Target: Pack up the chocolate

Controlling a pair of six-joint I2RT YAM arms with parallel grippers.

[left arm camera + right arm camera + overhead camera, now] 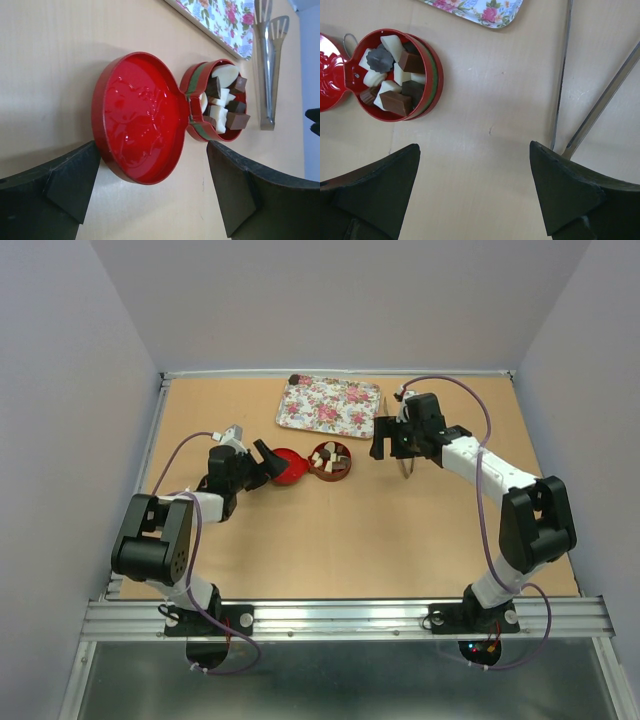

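Black fingers of my left pincer (152, 145) fill the foreground, spread wide and holding nothing, one on either side of the red lid (137, 117). Lid lies flat on the desk (380, 530), inside up, joined by what looks like a hinge to the round tin (196, 82). Chocolate (225, 100) sits piled in the tin: dark, brown and cream pieces. Flowered tray (330, 405) lies beyond. Tongs (267, 65) lie right of the tin. Right pincer (475, 147) hangs open and empty beside them. I judge loading about done, closing in hand. Next move: catch the lid's free edge and swing it over without shoving the tin.
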